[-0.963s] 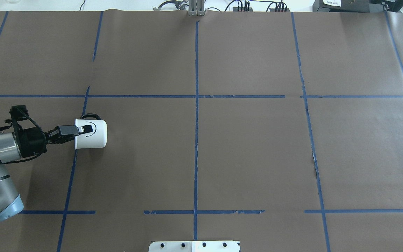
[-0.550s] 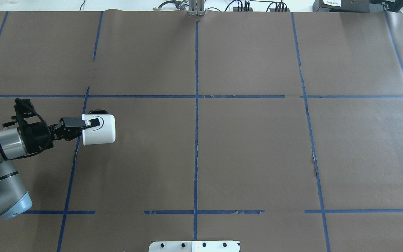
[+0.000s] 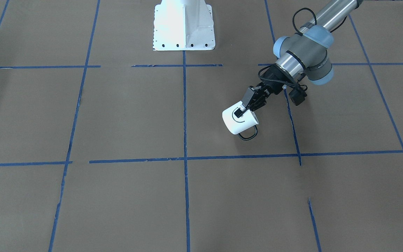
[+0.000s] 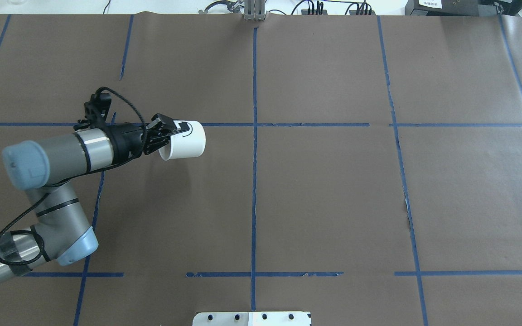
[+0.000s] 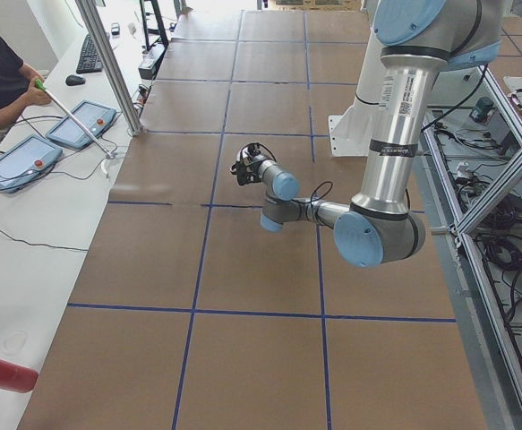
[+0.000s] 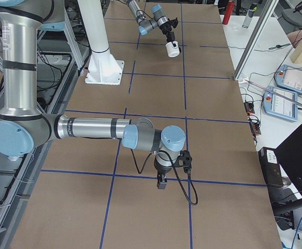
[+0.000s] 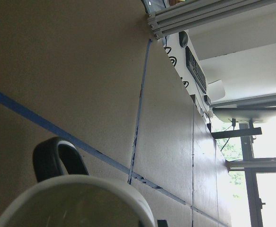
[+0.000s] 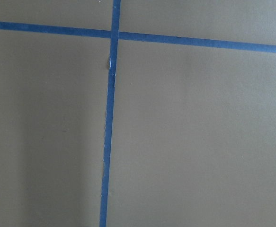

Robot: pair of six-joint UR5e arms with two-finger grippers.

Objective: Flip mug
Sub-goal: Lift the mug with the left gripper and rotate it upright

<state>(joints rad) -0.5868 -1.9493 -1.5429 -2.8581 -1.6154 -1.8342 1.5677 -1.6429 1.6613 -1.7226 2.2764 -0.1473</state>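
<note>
The mug (image 4: 188, 140) is white with a black drawn face and a dark loop handle (image 3: 248, 134). It hangs tilted on its side above the brown paper, left of the table's middle, its opening toward the arm. My left gripper (image 4: 171, 129) is shut on its rim, one finger outside on the face and the other inside. The left wrist view shows the rim (image 7: 76, 198) and handle (image 7: 57, 158) close up. The mug also shows far off in the exterior right view (image 6: 172, 50). My right gripper (image 6: 161, 182) shows only there, low over the paper; I cannot tell if it is open or shut.
Brown paper with a blue tape grid (image 4: 254, 136) covers the table. The robot's white base plate (image 3: 184, 31) stands at the near edge. Control tablets (image 5: 14, 161) and a person's arm are on the side bench beyond the table's far edge.
My left gripper has lifted the mug off the paper and carried it right and away from the robot's base. The arm has stretched further out.
</note>
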